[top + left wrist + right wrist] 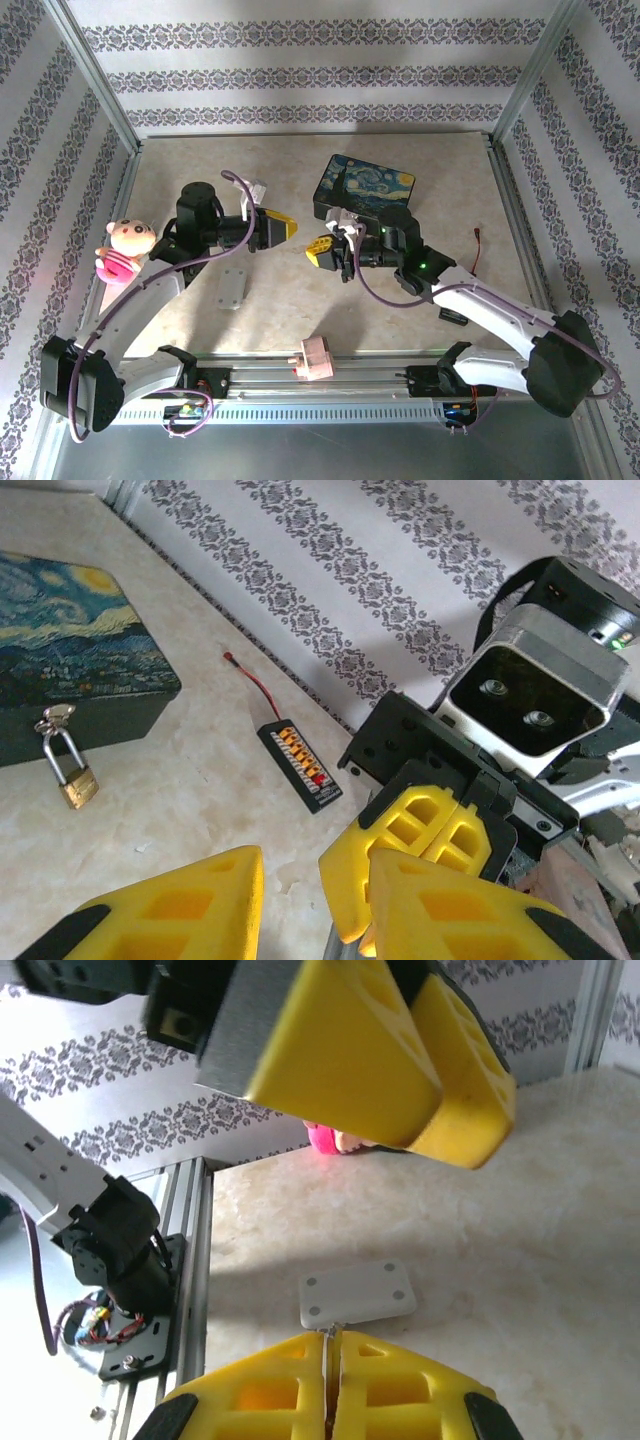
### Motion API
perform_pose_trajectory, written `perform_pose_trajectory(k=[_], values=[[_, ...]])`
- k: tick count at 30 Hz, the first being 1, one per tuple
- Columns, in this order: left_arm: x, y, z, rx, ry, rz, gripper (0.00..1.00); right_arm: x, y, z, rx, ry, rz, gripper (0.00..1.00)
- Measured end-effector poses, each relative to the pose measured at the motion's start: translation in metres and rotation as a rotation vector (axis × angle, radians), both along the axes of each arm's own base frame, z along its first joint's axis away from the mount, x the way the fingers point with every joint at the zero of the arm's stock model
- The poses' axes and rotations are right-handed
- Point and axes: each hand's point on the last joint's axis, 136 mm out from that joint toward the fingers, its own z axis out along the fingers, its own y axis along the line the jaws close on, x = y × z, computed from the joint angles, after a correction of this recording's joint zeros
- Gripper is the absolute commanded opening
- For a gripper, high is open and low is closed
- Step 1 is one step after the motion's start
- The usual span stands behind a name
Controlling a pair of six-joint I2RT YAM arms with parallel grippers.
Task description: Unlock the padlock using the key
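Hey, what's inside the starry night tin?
Its contents can't be seen: the tin is shut, the lid covering everything inside. A small brass padlock hangs from the latch on its front.

Tin [365, 188] set at far centre of table [300, 320]. Padlock [68, 772] hung from latch on tin's side wall. Left gripper [283, 227] and right gripper [318, 250] brought tip to tip, apart, before tin. Key [328, 1330] pinched between right gripper's fingers. Plate [231, 292] laid near-left of grippers. Connector board [300, 765] laid right of tin. Plush toy [125, 248] perched beside left arm.
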Motion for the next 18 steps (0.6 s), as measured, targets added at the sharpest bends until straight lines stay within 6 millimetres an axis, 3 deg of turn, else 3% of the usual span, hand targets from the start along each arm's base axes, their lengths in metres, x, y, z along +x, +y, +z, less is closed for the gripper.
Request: perform_pose_trajectory(k=[8,18], values=[[-0.019,-0.007,0.01,-0.078,-0.073,-0.134,0.31,-0.009,-0.003,-0.011,-0.037,-0.093,0.057,0.0],[-0.034,-0.02,0.011,-0.145,-0.14,-0.289,0.24,-0.007,0.007,-0.02,-0.046,0.017,0.119,0.0]])
